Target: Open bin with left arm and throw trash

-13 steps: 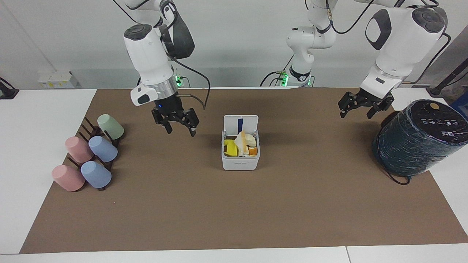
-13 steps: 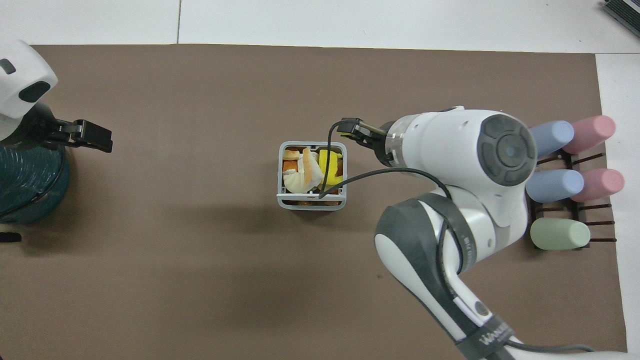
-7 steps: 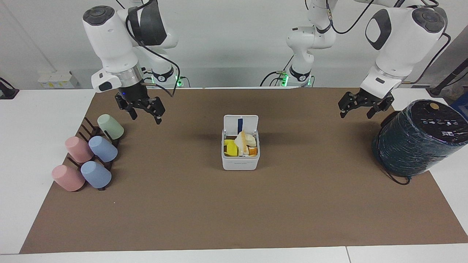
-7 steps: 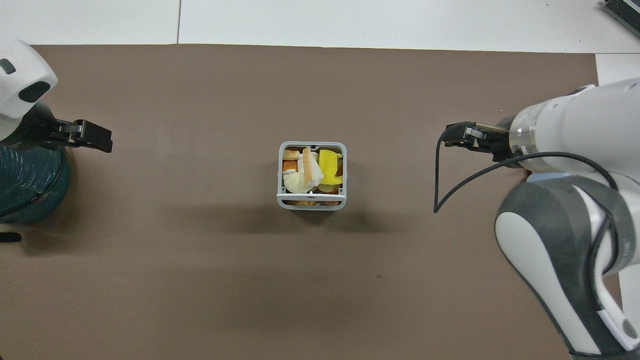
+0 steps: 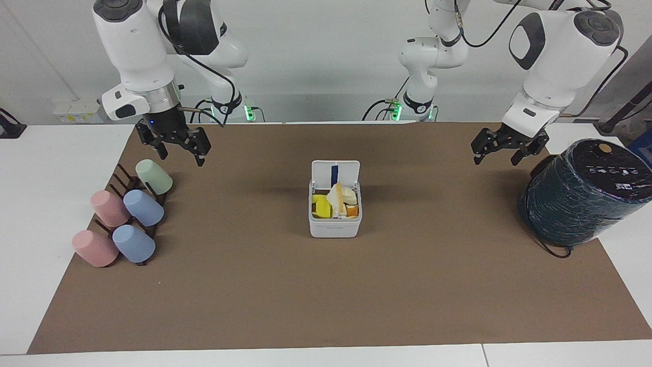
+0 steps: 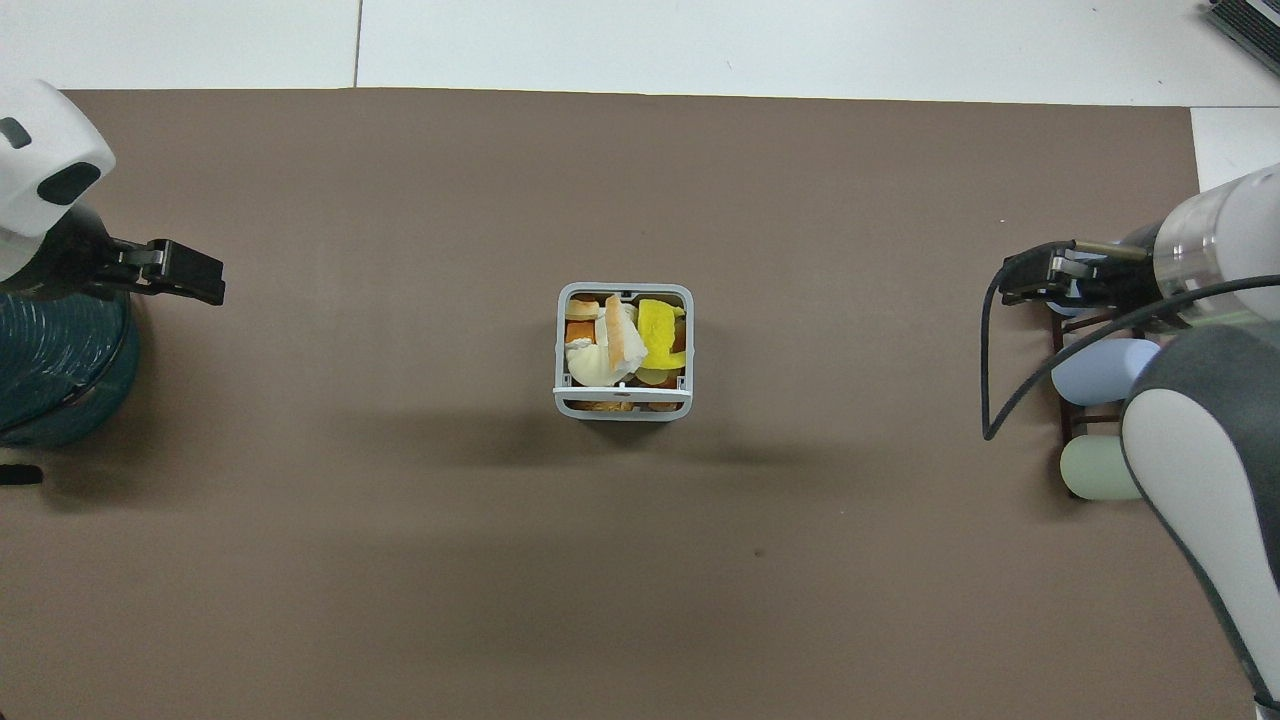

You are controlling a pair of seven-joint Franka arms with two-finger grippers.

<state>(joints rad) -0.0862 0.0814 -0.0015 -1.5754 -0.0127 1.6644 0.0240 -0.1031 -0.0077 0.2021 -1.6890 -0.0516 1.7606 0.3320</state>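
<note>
The bin [image 5: 335, 214] sits mid-mat, lid up, trash [image 5: 336, 201] heaped inside, well apart from both spread, empty grippers, left gripper [image 5: 505, 145] over bare mat by the cylinder [image 5: 580, 192], right gripper [image 5: 175, 145] above the cups [image 5: 137, 209], which a careless drop could likely topple.

No legible text on anything but the dark cylinder's top

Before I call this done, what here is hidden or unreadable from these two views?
- Bin: scraps under the top layer of trash, hidden by that layer in both views.
- Cup rack: overhead, mostly covered by the right arm; right gripper hangs over it.
- Dark cylinder: overhead, cut by the frame edge and covered by the left gripper.
</note>
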